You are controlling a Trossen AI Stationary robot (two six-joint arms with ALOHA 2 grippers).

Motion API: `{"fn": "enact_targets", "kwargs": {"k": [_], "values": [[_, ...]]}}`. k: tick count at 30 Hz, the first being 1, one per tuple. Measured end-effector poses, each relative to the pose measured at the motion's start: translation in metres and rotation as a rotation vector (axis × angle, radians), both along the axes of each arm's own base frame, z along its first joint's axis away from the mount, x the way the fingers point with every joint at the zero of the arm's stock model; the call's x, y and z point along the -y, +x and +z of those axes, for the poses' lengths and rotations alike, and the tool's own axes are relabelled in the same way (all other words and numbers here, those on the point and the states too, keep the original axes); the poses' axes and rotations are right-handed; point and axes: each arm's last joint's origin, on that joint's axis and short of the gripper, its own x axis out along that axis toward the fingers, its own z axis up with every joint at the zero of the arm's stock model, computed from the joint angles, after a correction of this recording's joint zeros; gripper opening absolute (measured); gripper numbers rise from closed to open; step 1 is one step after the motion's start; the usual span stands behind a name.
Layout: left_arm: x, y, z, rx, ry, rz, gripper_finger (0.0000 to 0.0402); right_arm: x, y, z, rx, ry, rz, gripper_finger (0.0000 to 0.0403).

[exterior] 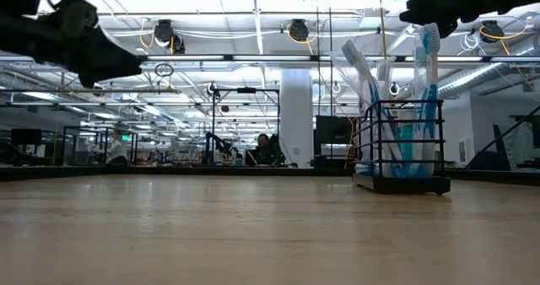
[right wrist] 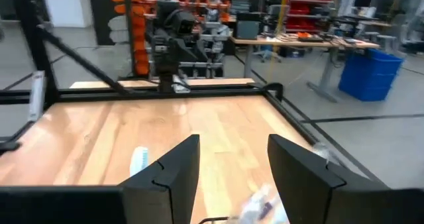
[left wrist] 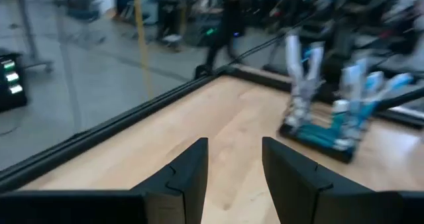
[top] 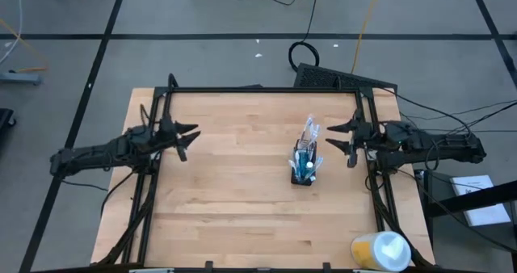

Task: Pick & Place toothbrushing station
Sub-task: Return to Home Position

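Observation:
The toothbrushing station's black wire-mesh cup (top: 304, 173) stands upright on its base on the wooden table, right of the middle. Several blue-and-white toothbrushes (top: 310, 136) stick out of it, leaning toward the far edge; they also show in the low view (exterior: 426, 57). My left gripper (top: 191, 141) hovers open over the table's left side, pointing toward the cup (left wrist: 321, 131), with nothing between its fingers (left wrist: 235, 168). My right gripper (top: 339, 142) hovers open just right of the cup and above it; a toothbrush head (right wrist: 138, 162) shows beside its fingers.
A yellow-and-white tub stands at the table's near right corner. A black frame (top: 266, 89) runs along the table's far edge and sides. Bare wood (top: 234, 192) lies between the cup and the left arm.

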Motion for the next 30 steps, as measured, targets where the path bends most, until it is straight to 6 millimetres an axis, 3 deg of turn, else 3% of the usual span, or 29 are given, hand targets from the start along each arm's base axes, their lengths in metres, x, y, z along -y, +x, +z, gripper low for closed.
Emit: {"fn": "enact_targets", "kwargs": {"k": [9, 30], "values": [[0.004, -0.006, -0.023, 0.042, 0.042, -0.092, 0.0147, 0.000, 0.003, -0.020, 0.047, -0.001, 0.006, 0.0169], [0.005, -0.002, -0.027, 0.065, 0.090, -0.163, 0.0148, 0.000, -0.002, -0.065, 0.144, 0.025, 0.006, 0.0169]]}}
